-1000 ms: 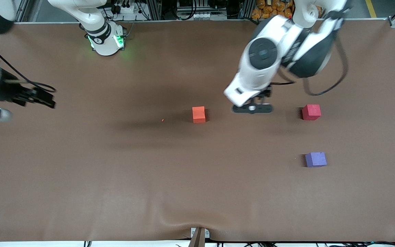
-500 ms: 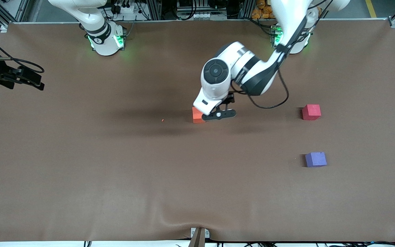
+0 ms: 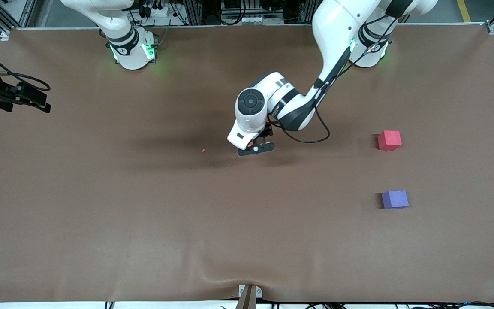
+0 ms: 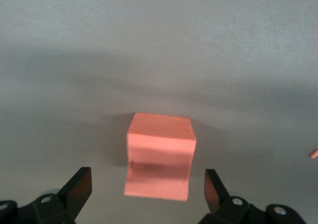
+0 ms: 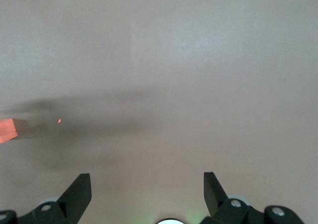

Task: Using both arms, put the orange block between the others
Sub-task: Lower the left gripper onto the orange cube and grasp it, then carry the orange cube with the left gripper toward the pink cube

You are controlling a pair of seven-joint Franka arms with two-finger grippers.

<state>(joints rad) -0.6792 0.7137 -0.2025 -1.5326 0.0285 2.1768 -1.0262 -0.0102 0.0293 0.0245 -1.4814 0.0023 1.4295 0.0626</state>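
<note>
L gripper (image 3: 255, 149) now over orange block (image 4: 159, 157)

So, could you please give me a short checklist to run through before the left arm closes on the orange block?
1. Left gripper open: ok.
2. Orange block centred between the fingers: ok.
3. Fingers low enough to grip its sides: cannot tell.
4. Gap between red cube and purple cube free: ok.
5. Right gripper open, waiting over the right arm's end of the table: ok.
</note>
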